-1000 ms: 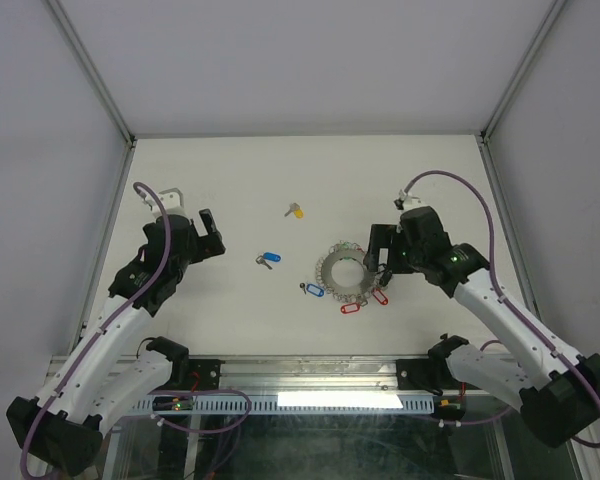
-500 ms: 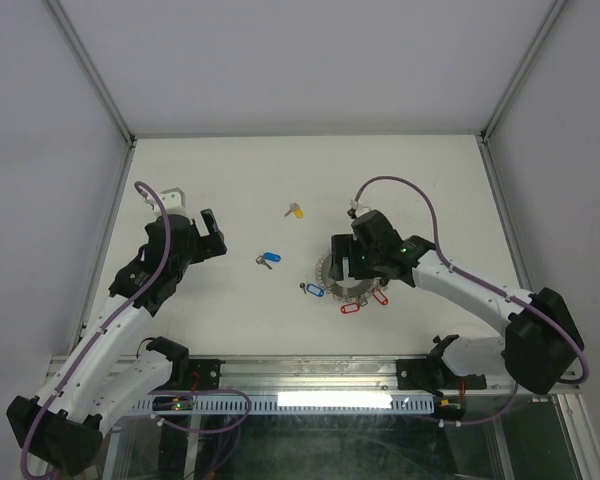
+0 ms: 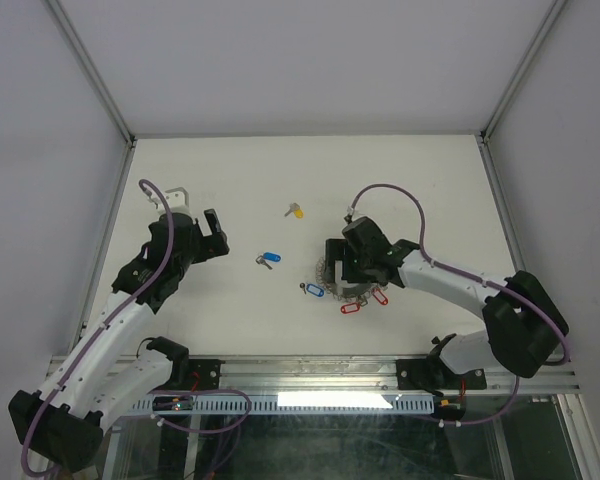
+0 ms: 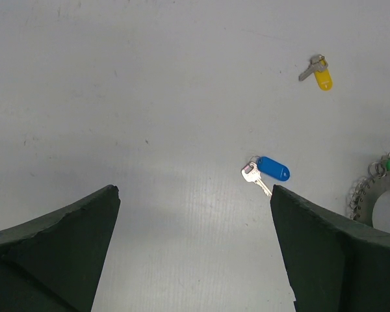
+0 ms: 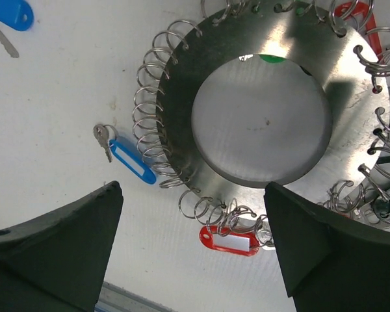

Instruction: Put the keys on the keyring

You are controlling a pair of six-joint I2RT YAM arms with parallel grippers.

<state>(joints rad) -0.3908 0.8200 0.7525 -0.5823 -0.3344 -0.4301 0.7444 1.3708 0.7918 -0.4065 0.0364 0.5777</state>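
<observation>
The keyring lies flat on the table, with the right gripper spread wide directly above it, pinching nothing. The blue-tagged key and the yellow-tagged key lie loose to its left, the 2 well apart, in front of the spread, empty left gripper.

Overhead top cam; wrist cams close, downward

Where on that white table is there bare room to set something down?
Free: the far strip of table behind the yellow-tagged key, and the right side beyond the keyring. Crowded: around the keyring, under the right fingers.
</observation>
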